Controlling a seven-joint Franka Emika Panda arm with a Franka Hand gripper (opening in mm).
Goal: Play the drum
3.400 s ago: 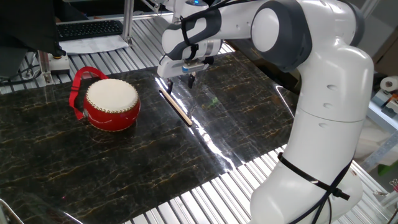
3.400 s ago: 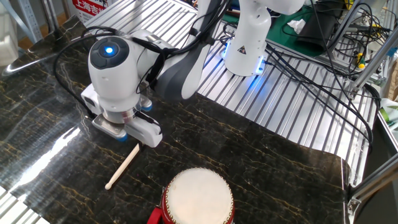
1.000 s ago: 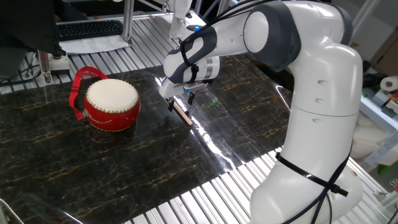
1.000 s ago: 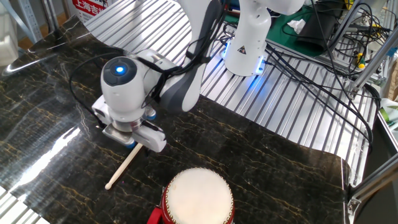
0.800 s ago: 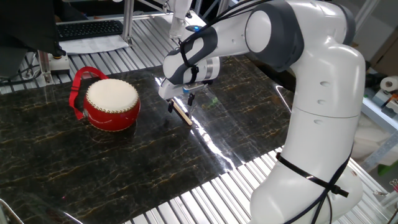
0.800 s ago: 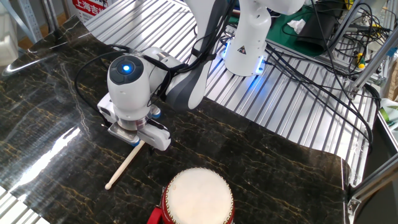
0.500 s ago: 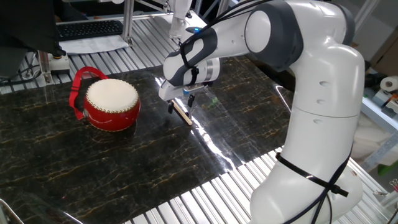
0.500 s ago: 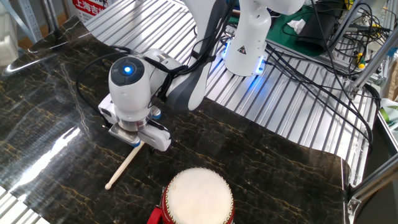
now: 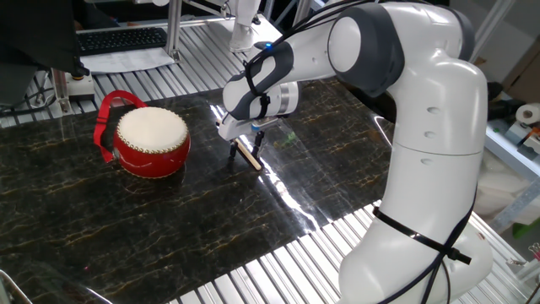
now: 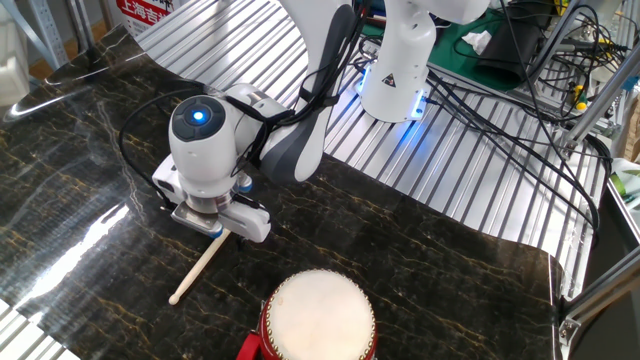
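The small red drum (image 9: 152, 140) with a cream-white head and red strap stands on the black marbled mat at the left; in the other fixed view it (image 10: 318, 316) is at the bottom edge. A thin light wooden stick (image 9: 249, 154) lies on the mat to its right, also seen in the other fixed view (image 10: 195, 270). My gripper (image 9: 245, 147) is down at the mat over the stick's middle, jaws open with one dark finger on each side of it. In the other fixed view the hand (image 10: 218, 225) hides the fingertips.
A keyboard (image 9: 122, 38) and papers lie at the back left on the slatted metal table. The arm's base (image 10: 395, 70) with its blue light and a tangle of cables (image 10: 520, 110) are behind the mat. The mat's edge (image 9: 337, 221) runs near the arm's body.
The gripper has come down from above the stick and shifted slightly along it, so its fingers now straddle the stick's middle. The drum and stick have not moved.
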